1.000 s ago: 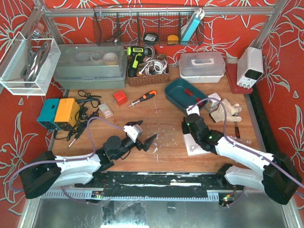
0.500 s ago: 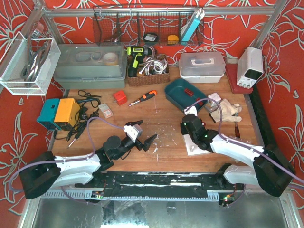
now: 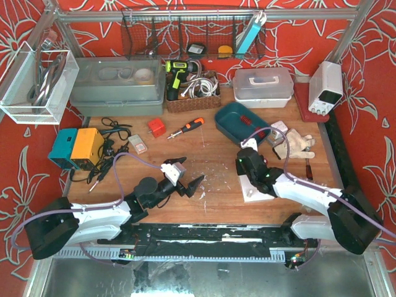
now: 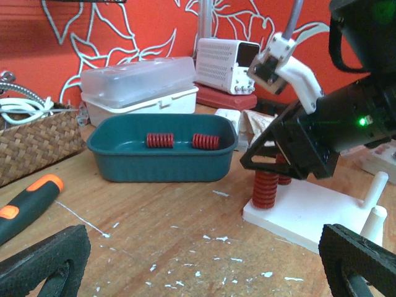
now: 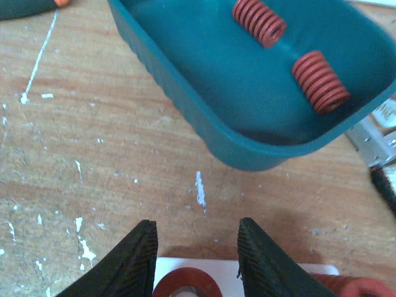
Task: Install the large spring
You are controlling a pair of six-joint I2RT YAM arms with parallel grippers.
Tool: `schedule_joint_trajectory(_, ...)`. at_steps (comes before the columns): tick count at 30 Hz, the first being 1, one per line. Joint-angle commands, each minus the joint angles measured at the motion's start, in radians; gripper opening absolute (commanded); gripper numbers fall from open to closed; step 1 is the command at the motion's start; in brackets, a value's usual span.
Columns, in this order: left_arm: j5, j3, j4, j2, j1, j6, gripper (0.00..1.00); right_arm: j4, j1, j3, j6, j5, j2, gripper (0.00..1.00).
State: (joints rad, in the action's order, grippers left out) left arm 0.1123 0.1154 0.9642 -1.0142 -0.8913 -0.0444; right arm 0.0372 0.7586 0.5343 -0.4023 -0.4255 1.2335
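Note:
A large red spring (image 4: 266, 187) stands upright on a peg of the white base plate (image 4: 309, 213). A second red spring (image 4: 284, 178) stands just to the right of it. My right gripper (image 3: 245, 166) hovers right over the large spring. In the right wrist view its fingers (image 5: 133, 263) are apart on either side of the spring's top (image 5: 185, 286), with a gap on the right side. My left gripper (image 4: 201, 260) is wide open and empty, over the wood to the left of the plate (image 3: 257, 189).
A teal tray (image 5: 204, 111) just beyond the plate holds two more red springs (image 5: 258, 21) (image 5: 320, 80). Two bare white pegs (image 4: 376, 185) stand at the plate's near end. A screwdriver (image 3: 187, 127), a red block (image 3: 156, 128) and gloves (image 3: 296, 143) lie around.
My right gripper has edged slightly toward the back left over the plate. The left arm has not moved.

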Motion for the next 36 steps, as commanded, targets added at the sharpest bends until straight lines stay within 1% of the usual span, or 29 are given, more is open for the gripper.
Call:
schedule_joint_trajectory(1,0.016,0.007,-0.005,0.010,-0.005,0.044,1.00,-0.102,-0.012,0.076,0.005,-0.016,-0.078,0.41)
schedule_joint_trajectory(4,0.044,0.038,-0.058,0.011,-0.005,0.101,1.00,-0.175,-0.021,0.130,0.038,0.009,-0.116,0.44)
schedule_joint_trajectory(8,0.139,0.092,-0.188,0.016,-0.005,0.221,1.00,-0.215,-0.051,0.205,0.115,0.017,-0.120,0.46)
schedule_joint_trajectory(10,0.150,0.093,-0.206,0.016,-0.004,0.258,1.00,-0.231,-0.087,0.259,0.156,0.016,-0.091,0.45)
schedule_joint_trajectory(12,0.138,0.071,-0.185,0.012,-0.005,0.288,1.00,-0.238,-0.125,0.312,0.192,0.032,-0.042,0.44)
schedule_joint_trajectory(14,0.108,0.053,-0.163,-0.027,-0.005,0.287,1.00,-0.226,-0.169,0.361,0.243,0.080,0.022,0.43)
schedule_joint_trajectory(17,0.076,0.062,-0.155,-0.084,-0.005,0.268,1.00,-0.269,-0.255,0.468,0.270,0.188,0.147,0.39)
schedule_joint_trajectory(19,0.057,0.083,-0.159,-0.110,-0.005,0.250,1.00,-0.294,-0.285,0.536,0.297,0.190,0.225,0.36)
schedule_joint_trajectory(22,0.042,0.117,-0.201,-0.112,-0.005,0.229,1.00,-0.321,-0.311,0.640,0.355,0.212,0.345,0.34)
schedule_joint_trajectory(25,0.031,0.102,-0.191,-0.090,-0.005,0.224,1.00,-0.398,-0.332,0.766,0.401,0.248,0.462,0.32)
schedule_joint_trajectory(30,0.039,0.088,-0.179,-0.052,-0.005,0.211,1.00,-0.570,-0.343,0.994,0.459,0.223,0.689,0.31)
schedule_joint_trajectory(36,0.054,0.084,-0.191,-0.027,-0.004,0.201,1.00,-0.667,-0.350,1.165,0.515,0.164,0.844,0.33)
